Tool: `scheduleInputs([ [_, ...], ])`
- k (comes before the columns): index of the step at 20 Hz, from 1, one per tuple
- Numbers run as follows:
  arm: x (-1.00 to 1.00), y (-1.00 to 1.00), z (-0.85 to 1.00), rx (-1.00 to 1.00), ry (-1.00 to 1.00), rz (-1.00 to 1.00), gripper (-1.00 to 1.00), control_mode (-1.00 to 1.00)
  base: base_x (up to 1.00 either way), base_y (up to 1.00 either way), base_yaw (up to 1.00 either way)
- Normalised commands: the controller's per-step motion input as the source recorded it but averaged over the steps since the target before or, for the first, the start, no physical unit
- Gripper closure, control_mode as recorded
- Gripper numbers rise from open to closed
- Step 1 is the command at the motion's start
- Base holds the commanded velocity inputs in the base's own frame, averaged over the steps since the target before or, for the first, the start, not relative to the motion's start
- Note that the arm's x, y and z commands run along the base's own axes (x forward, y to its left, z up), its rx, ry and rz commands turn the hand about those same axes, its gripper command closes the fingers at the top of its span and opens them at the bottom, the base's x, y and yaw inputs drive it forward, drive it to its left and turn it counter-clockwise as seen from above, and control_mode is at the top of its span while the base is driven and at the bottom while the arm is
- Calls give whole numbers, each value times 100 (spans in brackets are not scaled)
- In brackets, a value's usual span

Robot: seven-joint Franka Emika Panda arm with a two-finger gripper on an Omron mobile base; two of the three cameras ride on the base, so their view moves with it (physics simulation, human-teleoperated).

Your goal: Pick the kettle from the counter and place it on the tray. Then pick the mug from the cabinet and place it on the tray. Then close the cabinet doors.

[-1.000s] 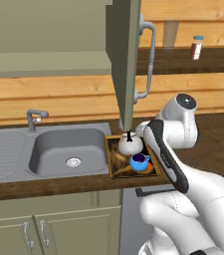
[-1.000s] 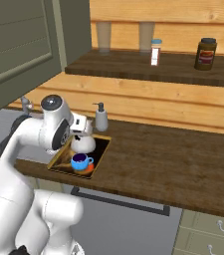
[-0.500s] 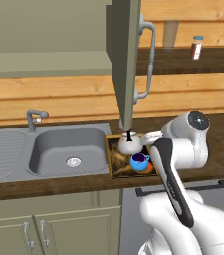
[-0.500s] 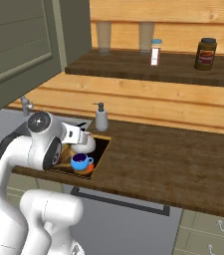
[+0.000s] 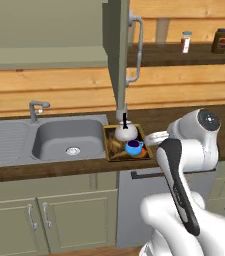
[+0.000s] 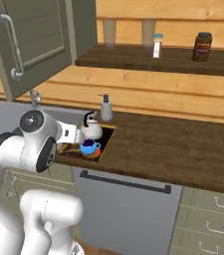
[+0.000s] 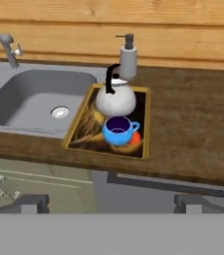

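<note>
The silvery kettle (image 7: pixel 115 99) with its black handle stands upright on the back half of the wooden tray (image 7: pixel 83 132). The blue mug (image 7: pixel 117 131) sits just in front of it on the same tray, with a small orange thing (image 7: pixel 136 138) at its side. From the base views the kettle (image 5: pixel 125 131) (image 6: pixel 91 130) and mug (image 5: pixel 133 147) (image 6: pixel 88 147) show on the tray (image 5: pixel 113 148), right of the sink. My gripper (image 7: pixel 111 203) is open and empty, held back off the counter's front edge and facing the tray. A tall olive cabinet door (image 5: pixel 117 55) (image 6: pixel 36 42) hangs open above.
A grey soap dispenser (image 7: pixel 128 59) stands behind the tray, and the sink (image 7: pixel 31 99) with its faucet (image 7: pixel 8 49) lies to the left. Jars (image 5: pixel 220 41) stand on the wooden wall shelf. Bare worktop (image 7: pixel 193 124) stretches right of the tray. The door's bar handle (image 5: pixel 137 50) juts out overhead.
The arm has drawn back from over the tray toward the counter's front edge, its elbow swinging out to the right. The gripper stays open. Kettle and mug have not moved.
</note>
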Motion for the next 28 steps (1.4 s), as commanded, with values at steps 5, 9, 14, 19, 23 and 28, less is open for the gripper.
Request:
scheduleInputs([
  [5,0,0,0,0,0,0,-100,100,-82,68,-3],
  [9,0,0,0,0,0,0,-100,100,-18,100,-5],
  [14,0,0,0,0,0,0,-100,100,36,97,-8],
  [19,0,0,0,0,0,0,-100,100,67,52,-2],
  [23,0,0,0,0,0,0,-100,100,36,38,0],
  [28,0,0,0,0,0,0,-100,100,10,33,0],
])
